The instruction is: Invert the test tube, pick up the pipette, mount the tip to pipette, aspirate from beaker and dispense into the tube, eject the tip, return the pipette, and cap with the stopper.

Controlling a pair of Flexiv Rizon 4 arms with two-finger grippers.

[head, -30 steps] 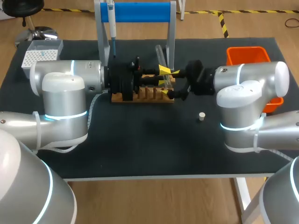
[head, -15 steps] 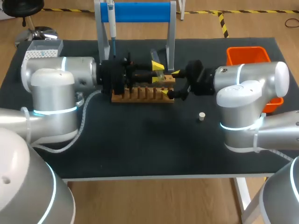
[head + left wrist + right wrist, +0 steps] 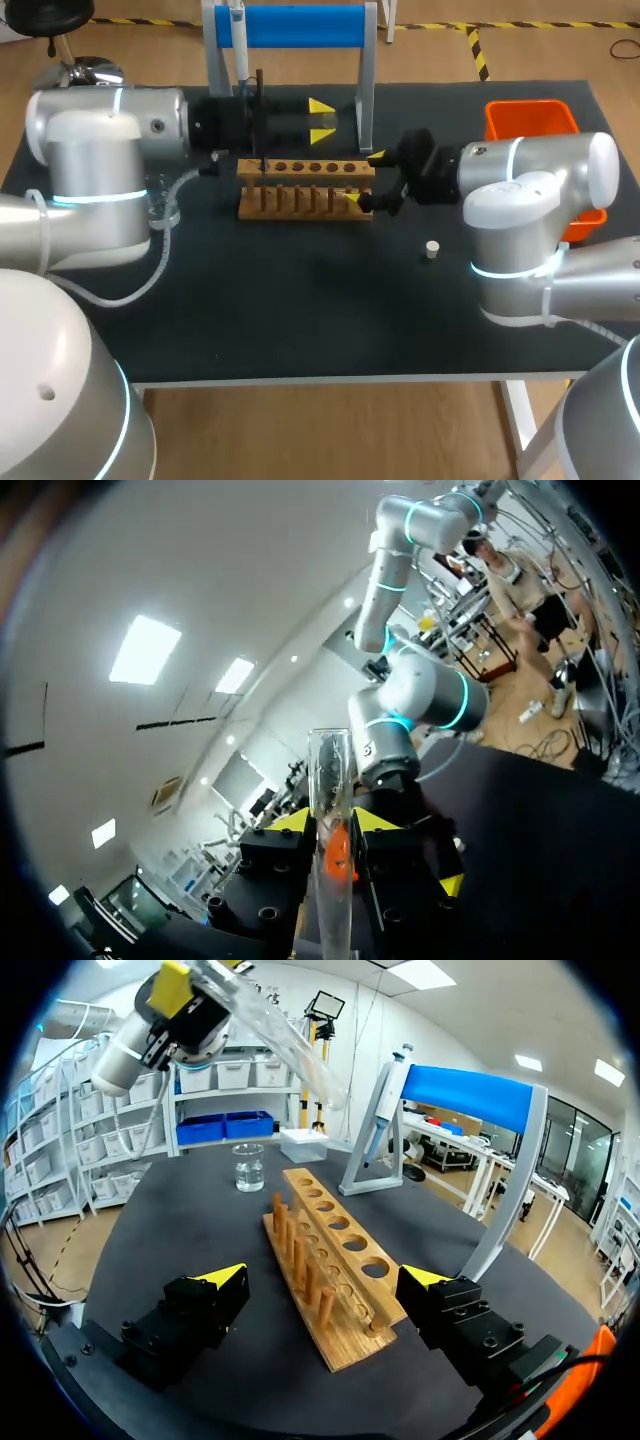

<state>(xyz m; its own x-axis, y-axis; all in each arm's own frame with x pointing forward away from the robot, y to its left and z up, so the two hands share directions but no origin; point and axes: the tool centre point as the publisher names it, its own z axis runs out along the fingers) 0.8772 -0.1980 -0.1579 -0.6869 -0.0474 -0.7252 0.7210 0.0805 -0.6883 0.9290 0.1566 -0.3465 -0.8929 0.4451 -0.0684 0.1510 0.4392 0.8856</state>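
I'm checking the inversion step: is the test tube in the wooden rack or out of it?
Out. The left gripper is shut on the test tube, held in the air; the wooden rack's visible holes are empty.

Wooden rack (image 3: 305, 168), blue-topped stand (image 3: 300, 25), orange bin (image 3: 530, 118), dark table (image 3: 300, 300)

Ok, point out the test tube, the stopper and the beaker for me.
test tube (image 3: 329, 775): left wrist view, glass wall near its open mouth.
stopper (image 3: 432, 249): head view, its top face.
beaker (image 3: 248, 1168): right wrist view, its glass side.
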